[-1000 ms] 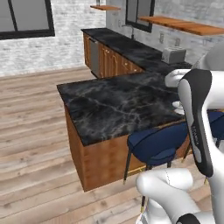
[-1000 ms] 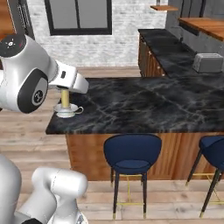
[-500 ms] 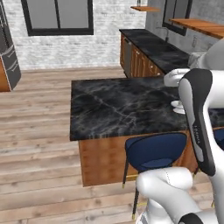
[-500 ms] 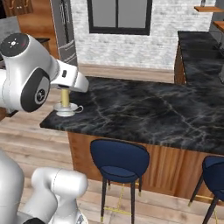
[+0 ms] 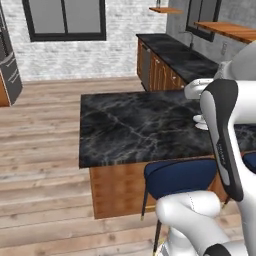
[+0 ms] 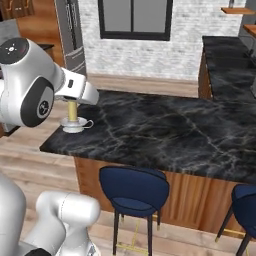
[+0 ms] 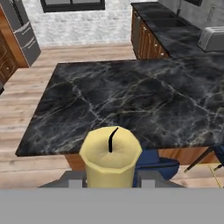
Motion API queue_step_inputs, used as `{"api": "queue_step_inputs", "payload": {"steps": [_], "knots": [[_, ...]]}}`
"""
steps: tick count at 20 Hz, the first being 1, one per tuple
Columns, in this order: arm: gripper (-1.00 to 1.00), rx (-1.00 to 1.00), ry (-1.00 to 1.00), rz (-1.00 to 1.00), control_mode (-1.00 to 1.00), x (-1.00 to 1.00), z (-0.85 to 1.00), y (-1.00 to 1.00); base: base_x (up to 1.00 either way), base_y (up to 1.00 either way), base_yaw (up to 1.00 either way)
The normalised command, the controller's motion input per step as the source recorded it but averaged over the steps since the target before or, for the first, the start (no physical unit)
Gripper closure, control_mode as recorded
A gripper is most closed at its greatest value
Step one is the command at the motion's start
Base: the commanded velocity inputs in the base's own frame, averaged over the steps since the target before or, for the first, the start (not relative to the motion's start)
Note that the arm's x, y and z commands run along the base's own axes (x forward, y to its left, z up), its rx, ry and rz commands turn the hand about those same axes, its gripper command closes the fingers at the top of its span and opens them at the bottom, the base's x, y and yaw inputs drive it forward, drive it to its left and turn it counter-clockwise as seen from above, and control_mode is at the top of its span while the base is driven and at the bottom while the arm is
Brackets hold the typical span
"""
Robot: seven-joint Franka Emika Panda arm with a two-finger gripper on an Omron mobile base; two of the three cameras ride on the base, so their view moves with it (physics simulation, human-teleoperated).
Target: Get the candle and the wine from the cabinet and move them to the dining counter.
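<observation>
While the candle is gripped, its yellowish stub is seen in the right base view standing upright in a white saucer holder over the near left corner of the dining counter, at about 9 o'clock of the slab; whether the saucer touches the marble cannot be told. From the hand view, the candle is seen from above with its black wick upright, and the gripper is closed on its sides, the fingers pinching the wax. In the left base view, the white saucer rim is partly hidden behind the arm, at 3 o'clock of the island top. Blue stools are tucked against the wood-panel base below. A wall-side counter is located at 1 o'clock, with orange-brown shelves above it.
</observation>
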Motion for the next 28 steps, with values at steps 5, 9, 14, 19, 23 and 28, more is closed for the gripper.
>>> {"api": "queue_step_inputs", "payload": {"steps": [5, 9, 14, 19, 23, 28], "knots": [[1.00, 0.00, 0.00, 0.00, 1.00, 0.00, 0.00, 0.00, 0.53, 0.00, -0.03], [1.00, 0.00, 0.00, 0.00, 1.00, 0.00, 0.00, 0.00, 0.57, 0.00, -0.06], [1.00, 0.00, 0.00, 0.00, 1.00, 0.00, 0.00, 0.00, 0.49, 0.00, -0.08], [1.00, 0.00, 0.00, 0.00, 1.00, 0.00, 0.00, 0.00, 0.43, 0.00, -0.09], [1.00, 0.00, 0.00, -0.01, -1.00, 0.15, -0.09, -0.01, 0.33, 0.00, -0.07], [1.00, 0.02, 0.00, 0.12, -1.00, 0.78, -0.56, -0.42, 0.00, 0.00, 0.00]]}}
